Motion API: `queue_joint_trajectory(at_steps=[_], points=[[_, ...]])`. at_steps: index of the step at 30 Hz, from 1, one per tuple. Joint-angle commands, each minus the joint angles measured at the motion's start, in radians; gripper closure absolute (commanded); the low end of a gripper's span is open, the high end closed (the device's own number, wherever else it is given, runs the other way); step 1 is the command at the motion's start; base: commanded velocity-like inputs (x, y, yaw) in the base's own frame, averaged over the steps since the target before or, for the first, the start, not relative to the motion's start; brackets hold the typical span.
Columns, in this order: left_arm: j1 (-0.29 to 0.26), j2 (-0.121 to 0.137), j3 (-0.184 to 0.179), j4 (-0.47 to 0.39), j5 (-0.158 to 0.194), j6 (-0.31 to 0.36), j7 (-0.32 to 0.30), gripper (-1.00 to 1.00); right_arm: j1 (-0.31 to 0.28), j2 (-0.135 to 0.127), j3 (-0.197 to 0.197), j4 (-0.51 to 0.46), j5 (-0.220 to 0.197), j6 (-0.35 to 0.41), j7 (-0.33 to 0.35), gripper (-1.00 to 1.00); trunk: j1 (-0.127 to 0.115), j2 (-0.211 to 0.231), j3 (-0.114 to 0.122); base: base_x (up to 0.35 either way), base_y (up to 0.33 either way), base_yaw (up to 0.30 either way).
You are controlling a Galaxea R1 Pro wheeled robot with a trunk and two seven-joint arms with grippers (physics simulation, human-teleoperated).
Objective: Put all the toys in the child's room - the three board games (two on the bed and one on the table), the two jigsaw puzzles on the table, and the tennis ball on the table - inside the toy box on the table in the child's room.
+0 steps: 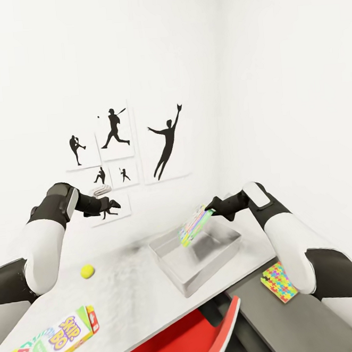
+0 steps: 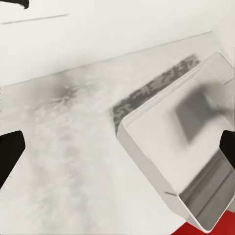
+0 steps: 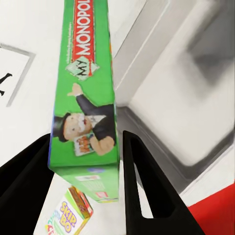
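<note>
Monopoly box in right pincer hovers, seemingly, over toy box.

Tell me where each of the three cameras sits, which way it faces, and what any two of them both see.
Head view: high on the robot, facing forward and down over the long grey-white table; both arms show, right gripper holding a green Monopoly board game box above the shallow light grey toy box tray.
Left wrist view: on the left arm, looking down at table and tray; dark fingertips at the edges.
Right wrist view: along the right fingers clamping the Monopoly box.
Shared: all three see the tray; head and right wrist see the SKIP-BO box.
</note>
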Motion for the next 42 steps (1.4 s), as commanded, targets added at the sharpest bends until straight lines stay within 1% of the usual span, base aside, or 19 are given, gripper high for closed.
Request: queue_joint_trajectory(at_steps=[1, 25, 36, 42], points=[[0.000, -0.001, 0.006, -0.001, -0.010, 0.003, -0.008, -1.00, 0.000, 0.002, -0.006, -0.001, -0.008, 0.002, -0.010, 1.00, 0.001, -0.001, -0.001, 0.076, 0.035, 0.000], [0.000, 0.001, 0.006, -0.001, -0.010, 0.003, -0.008, -1.00, 0.000, 0.003, -0.009, -0.007, -0.009, 0.002, -0.012, 1.00, 0.001, -0.001, -0.001, 0.010, 0.005, 0.000], [0.000, 0.001, 0.005, -0.001, -0.010, 0.003, -0.008, -1.00, 0.000, 0.003, -0.010, -0.007, -0.009, 0.002, -0.012, 1.00, 0.001, -0.001, -0.001, 0.140, 0.076, -0.004], [0.000, 0.001, 0.005, -0.001, -0.010, 0.003, -0.008, -1.00, 0.000, 0.003, -0.011, -0.007, -0.009, 0.002, -0.012, 1.00, 0.001, -0.001, -0.001, 0.117, 0.087, -0.171]])
